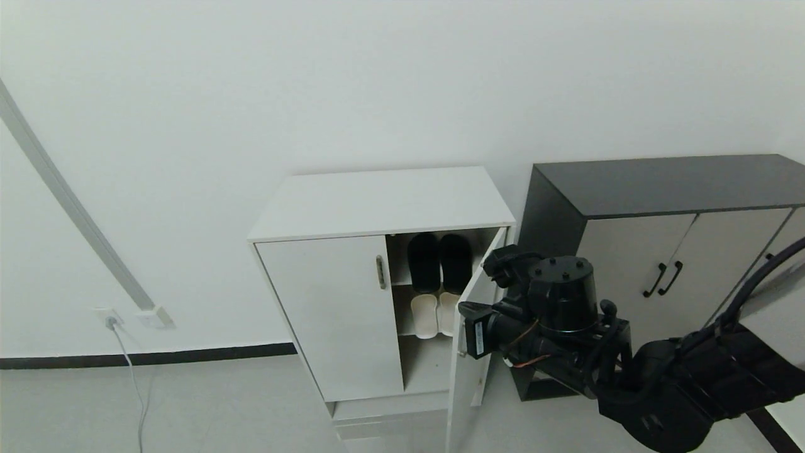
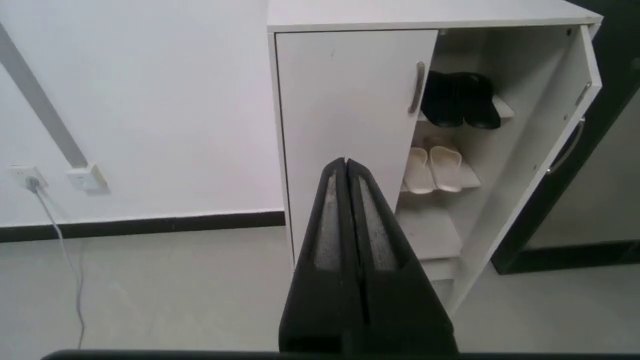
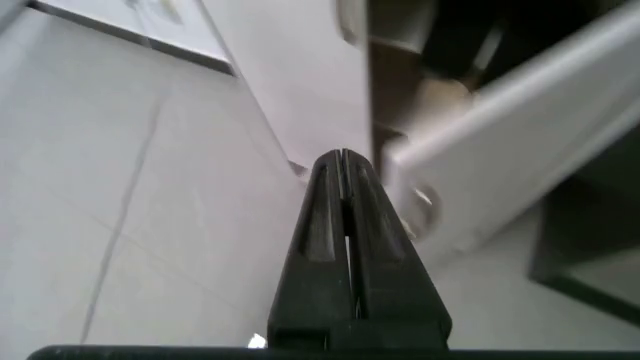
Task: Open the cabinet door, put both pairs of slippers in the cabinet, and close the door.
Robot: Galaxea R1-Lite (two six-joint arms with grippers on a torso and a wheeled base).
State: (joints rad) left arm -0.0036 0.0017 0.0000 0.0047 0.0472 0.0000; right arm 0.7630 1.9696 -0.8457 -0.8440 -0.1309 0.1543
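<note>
Right gripper (image 3: 343, 165) is sitting just beside the white cabinet's (image 1: 383, 201) open door (image 1: 464, 384), on the door's outer side. Its fingers are pressed together and gripping nothing. Can't tell whether it is touching the door.

Left gripper (image 2: 346, 170) is hanging in front of the white cabinet, well apart from it. It is facing the closed left door (image 2: 345, 110), fingers together and not holding anything.

The open door is standing out from the cabinet's right side toward the robot. Its free edge is jutting over the floor (image 1: 188, 409), and its panel is crossing in front of the dark cabinet (image 1: 660, 189), which is standing just right of the white one. Bare floor is running in front of the white cabinet and off to its left.

Inside the white cabinet, behind the open right half, the white slippers (image 1: 434, 313) are lying side by side on the middle shelf. The black slippers (image 1: 439, 261) are lying side by side on the shelf above them. Both pairs are sitting fully inside.

Left of the cabinet, a wall socket (image 1: 110, 318) is sitting low on the wall, with a cable (image 1: 133, 377) trailing down to the floor.
</note>
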